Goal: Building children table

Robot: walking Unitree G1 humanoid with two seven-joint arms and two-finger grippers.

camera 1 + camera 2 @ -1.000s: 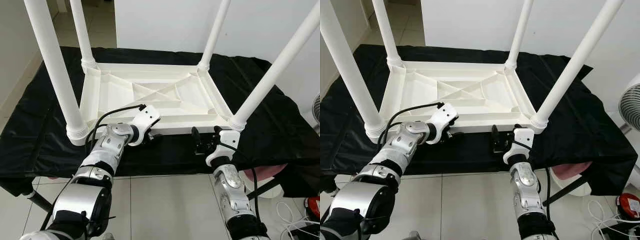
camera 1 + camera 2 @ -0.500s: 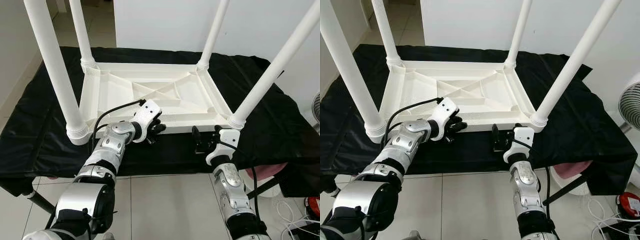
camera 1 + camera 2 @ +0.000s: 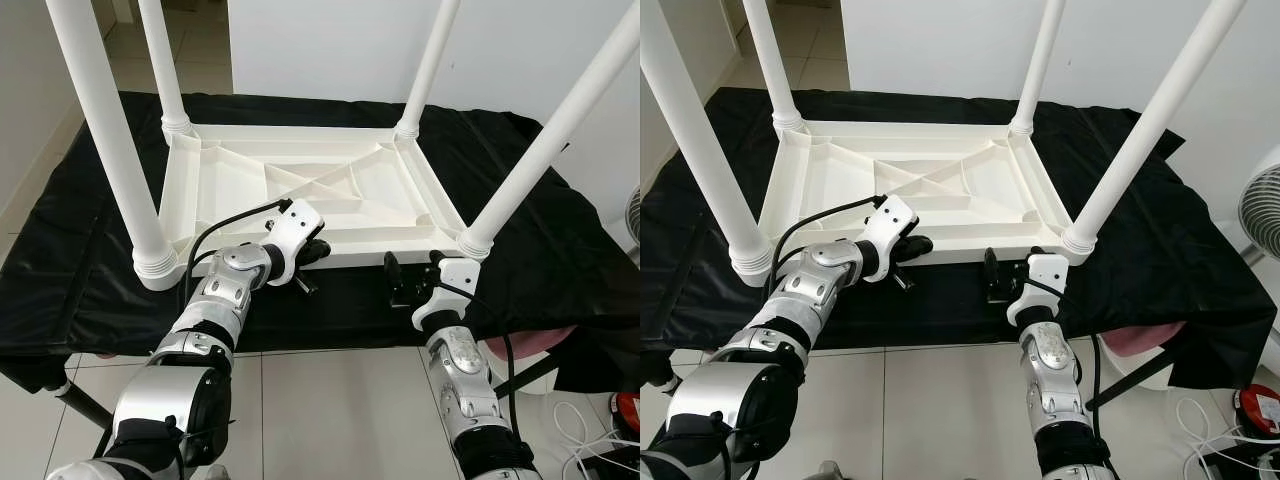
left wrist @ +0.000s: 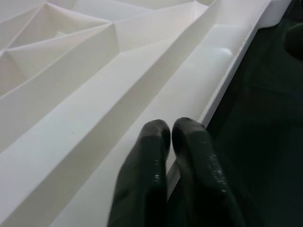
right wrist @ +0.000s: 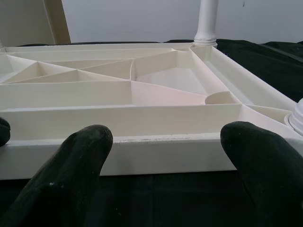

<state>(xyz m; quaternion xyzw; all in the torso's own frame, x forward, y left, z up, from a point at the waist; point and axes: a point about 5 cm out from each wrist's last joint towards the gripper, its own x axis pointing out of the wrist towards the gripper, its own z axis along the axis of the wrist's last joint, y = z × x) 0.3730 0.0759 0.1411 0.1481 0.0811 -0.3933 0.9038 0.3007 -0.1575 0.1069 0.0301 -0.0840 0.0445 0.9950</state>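
Left gripper (image 3: 312,262), fingers pressed together against the near rim of the upturned white plastic table (image 3: 300,185) just ahead, could skid off it, while the spread right gripper (image 3: 412,278) waits just short.

Table (image 3: 300,185) — smooth white plastic; cloth (image 3: 560,240) beneath — black, faintly glossy.

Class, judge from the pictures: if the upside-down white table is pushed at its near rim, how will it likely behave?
The table probably slides on the black cloth instead of bending, since its underside is ribbed. It looks like light, hollow plastic. With four long legs pointing up, it might tip if lifted by one edge. The left pincer sits at the rim.
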